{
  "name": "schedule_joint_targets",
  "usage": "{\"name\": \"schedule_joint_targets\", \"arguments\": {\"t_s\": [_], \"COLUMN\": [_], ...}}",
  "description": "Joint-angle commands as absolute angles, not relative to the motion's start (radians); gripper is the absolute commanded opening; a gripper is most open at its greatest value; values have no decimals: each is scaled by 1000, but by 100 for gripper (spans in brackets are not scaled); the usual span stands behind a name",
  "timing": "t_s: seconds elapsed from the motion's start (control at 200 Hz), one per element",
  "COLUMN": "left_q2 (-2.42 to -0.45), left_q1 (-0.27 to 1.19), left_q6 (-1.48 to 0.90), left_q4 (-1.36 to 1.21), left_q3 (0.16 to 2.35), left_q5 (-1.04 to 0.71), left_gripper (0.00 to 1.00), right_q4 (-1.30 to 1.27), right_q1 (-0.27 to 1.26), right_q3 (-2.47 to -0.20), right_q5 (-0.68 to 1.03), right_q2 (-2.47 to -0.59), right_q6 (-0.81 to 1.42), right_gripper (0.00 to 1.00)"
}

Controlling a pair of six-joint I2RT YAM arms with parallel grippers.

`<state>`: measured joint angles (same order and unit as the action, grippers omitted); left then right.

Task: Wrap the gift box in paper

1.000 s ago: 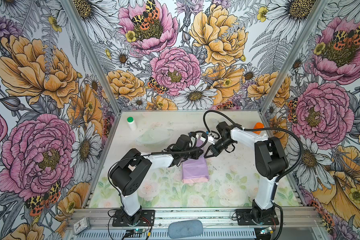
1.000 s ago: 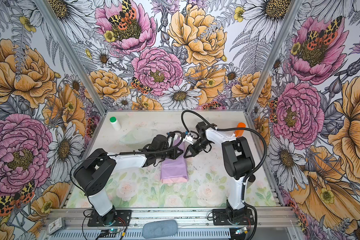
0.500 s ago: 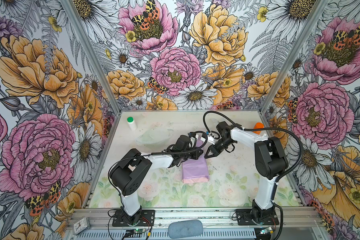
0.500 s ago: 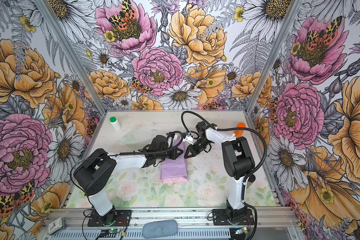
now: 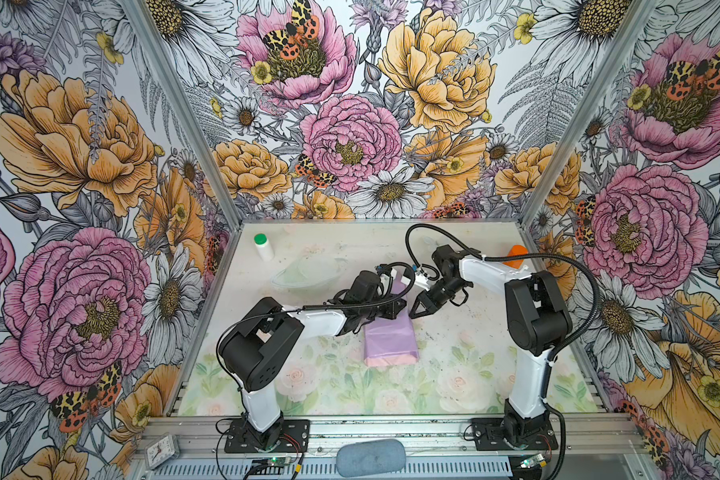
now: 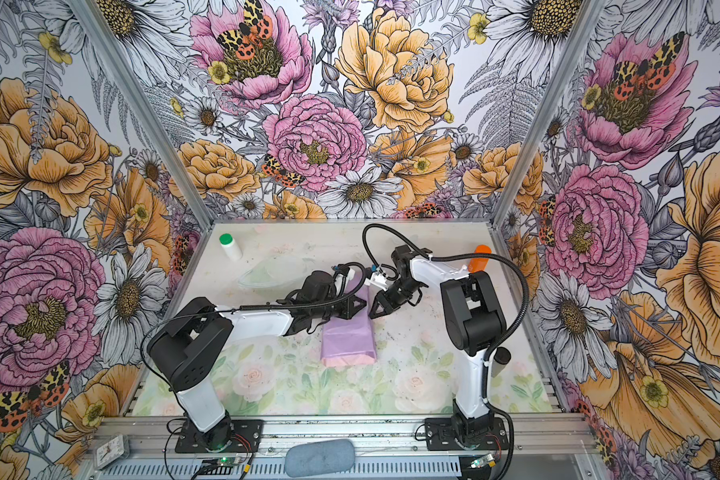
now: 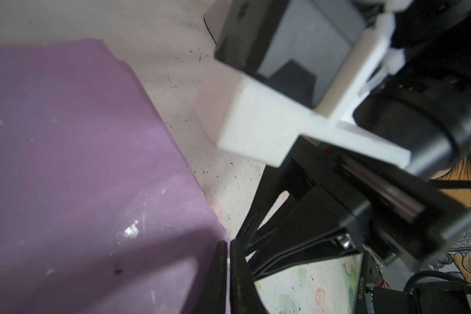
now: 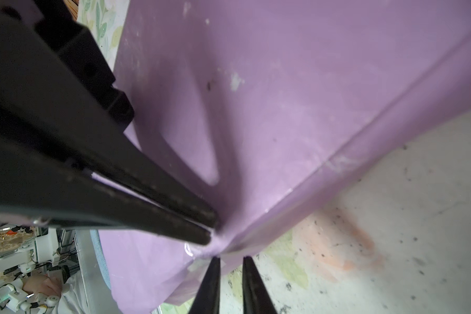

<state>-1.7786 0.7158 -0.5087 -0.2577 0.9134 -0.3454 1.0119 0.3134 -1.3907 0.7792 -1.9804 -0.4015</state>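
Beside right tool (image 8: 231, 261), paper (image 8: 297, 81), left tool (image 8: 212, 226) pinching

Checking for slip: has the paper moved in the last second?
No. The paper lies where it did, same offset from the bottle.

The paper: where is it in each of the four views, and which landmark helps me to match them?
In a top view: the paper, lilac, lies mid-table between the two arms.
In a top view: the paper, likewise mid-table.
Left wrist view: the paper fills much of the picture, its corner in the left pincer.
Right wrist view: the paper fills most of the picture.
Shared landmark: the right pincer, tips at that corner.
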Motion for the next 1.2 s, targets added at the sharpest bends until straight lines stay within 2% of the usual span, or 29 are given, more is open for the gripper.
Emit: {"name": "schedule_joint_targets", "arguments": {"t_s": [0.0, 0.35, 0.505, 0.675, 0.946, 1.071, 1.196], "left_q2": [-1795, -1797, -1776, -1689, -1460, -1382, -1348], "left_q1": [711, 716, 717, 718, 703, 640, 577], "left_q6": [-511, -512, -513, -496, -496, -562, -623], "left_q4": [-201, -201, -199, -140, 79, 170, 127], "left_q3": [880, 877, 882, 925, 952, 892, 777], "left_q5": [-308, -303, -307, -289, -145, -121, -163], "left_gripper": [8, 8, 10, 23, 57, 62, 63], "right_q4": [984, 813, 702, 645, 583, 505, 477], "right_q1": [311, 310, 309, 294, 296, 310, 355], "right_q3": [-1412, -1310, -1231, -1157, -1075, -1023, -1017], "right_q5": [793, 800, 680, 522, 349, 344, 387], "right_q2": [-2001, -1963, -1891, -1709, -1427, -1366, -1424], "right_q6": [-401, -300, -210, -120, 78, 219, 311], "right_gripper": [18, 22, 26, 32, 49, 51, 52]}}
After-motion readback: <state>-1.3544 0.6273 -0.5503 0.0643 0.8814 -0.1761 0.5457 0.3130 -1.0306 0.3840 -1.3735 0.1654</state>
